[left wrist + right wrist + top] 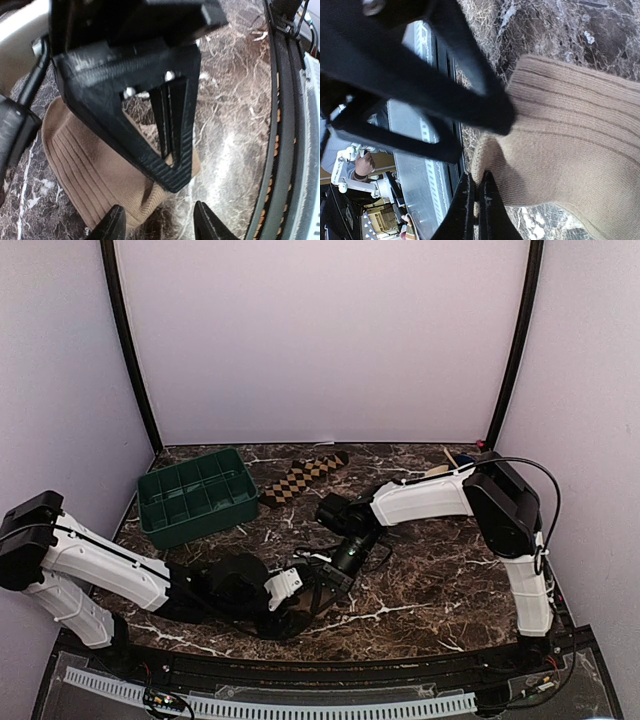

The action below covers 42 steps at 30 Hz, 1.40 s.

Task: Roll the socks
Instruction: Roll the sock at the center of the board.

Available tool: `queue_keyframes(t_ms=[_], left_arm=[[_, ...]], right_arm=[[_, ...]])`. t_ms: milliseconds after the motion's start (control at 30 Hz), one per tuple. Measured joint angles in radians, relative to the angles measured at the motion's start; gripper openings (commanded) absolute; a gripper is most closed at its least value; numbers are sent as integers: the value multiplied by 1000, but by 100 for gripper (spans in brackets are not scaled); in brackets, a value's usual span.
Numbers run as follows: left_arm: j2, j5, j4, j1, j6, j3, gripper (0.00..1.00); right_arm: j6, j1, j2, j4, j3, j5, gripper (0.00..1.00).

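Note:
The tan-brown sock (82,165) lies flat on the marble table, its ribbed cuff facing the left wrist view. My right gripper (477,187) is shut on the sock's (570,135) thin edge, with fabric pinched between the fingertips. In the left wrist view the same right gripper fingers (172,150) come down onto the sock's corner. My left gripper (160,227) is open; one fingertip (112,225) is over the sock's edge and the other is over bare table. The checkered sock (300,478) lies apart at the back. In the top view both grippers (310,598) meet and hide the tan sock.
A green tray (195,497) stands at the back left, next to the checkered sock. Small objects (445,465) sit at the back right, behind the right arm. The table's front rail (280,150) runs close beside the grippers.

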Motion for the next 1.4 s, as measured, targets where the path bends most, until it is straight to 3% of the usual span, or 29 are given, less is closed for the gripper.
queue_keyframes(t_ms=[467,767,1400], left_arm=[[48,-37,38,0,127,20,48],[60,-16,38,0,182,33,29],[93,-2,15,0,174,45,1]], right_arm=[[-8,0,7,-16,4,-11,0],[-11,0,13,-29,13,-15,0],[-21,-6,23,-30,15,-5,0]])
